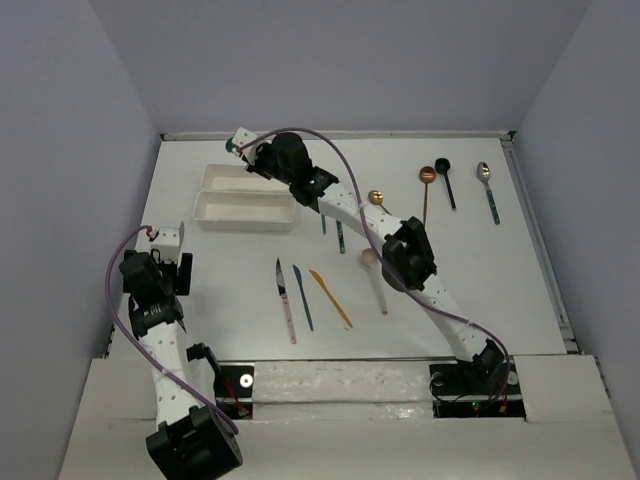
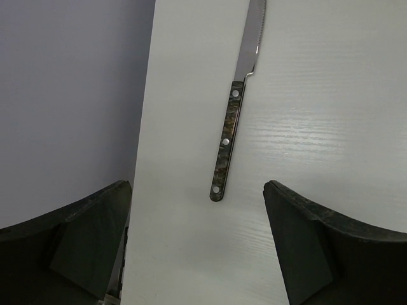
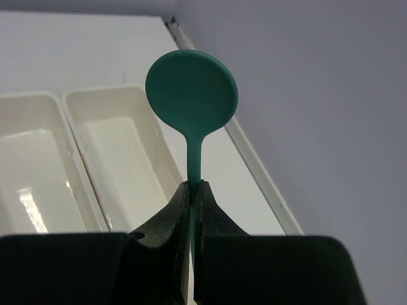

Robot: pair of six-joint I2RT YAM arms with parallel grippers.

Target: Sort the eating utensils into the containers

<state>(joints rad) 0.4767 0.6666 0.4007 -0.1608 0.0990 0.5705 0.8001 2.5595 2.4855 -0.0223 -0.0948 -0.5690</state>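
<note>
My right gripper [image 3: 194,189] is shut on the handle of a teal spoon [image 3: 191,91]. It holds the spoon above the far edge of the two joined white containers [image 3: 75,149], which look empty in this view. In the top view that gripper [image 1: 241,146] hangs at the back left, just behind the containers [image 1: 212,222]. My left gripper [image 2: 197,216] is open and low over the table by the left wall, with a dark-handled knife [image 2: 227,143] lying just ahead of its fingers. Several more utensils lie on the table: a black-bladed knife [image 1: 285,298], a dark blue knife [image 1: 302,297] and an orange knife [image 1: 330,298].
A beige spoon [image 1: 376,278], a gold spoon [image 1: 376,197], a copper spoon [image 1: 426,192], a black spoon [image 1: 445,180] and a silver spoon [image 1: 488,190] lie right of centre. Two teal handles [image 1: 340,238] show beside the right arm. Grey walls close in both sides.
</note>
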